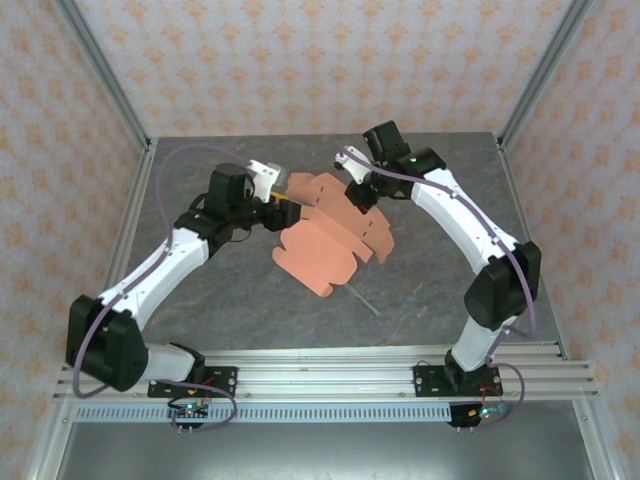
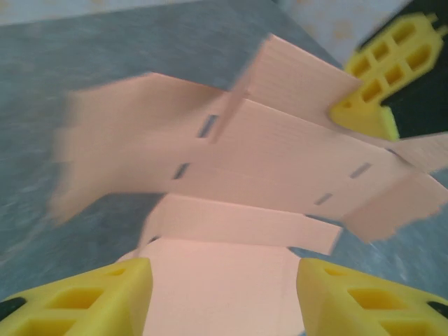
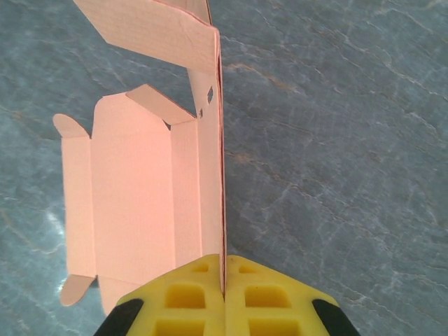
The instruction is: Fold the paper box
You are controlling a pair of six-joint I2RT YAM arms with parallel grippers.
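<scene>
The paper box (image 1: pixel 330 238) is a salmon-orange die-cut sheet, partly folded, held tilted above the middle of the grey table (image 1: pixel 430 290). My right gripper (image 1: pixel 358 195) pinches its far right part; in the right wrist view the fingers (image 3: pixel 189 294) are shut on an upright panel (image 3: pixel 140 189) seen edge-on. My left gripper (image 1: pixel 283 200) is at the sheet's left edge. In the left wrist view its jaws stand well apart, with a flat panel (image 2: pixel 224 301) lying between the fingers (image 2: pixel 91 297). The right gripper's yellow finger (image 2: pixel 381 77) shows there on a far flap.
A thin greenish stick (image 1: pixel 362 300) lies on the table just near of the sheet. Metal frame posts (image 1: pixel 100 70) rise at the back corners, with patterned walls behind them. The arms' mounting rail (image 1: pixel 320 365) runs along the near edge.
</scene>
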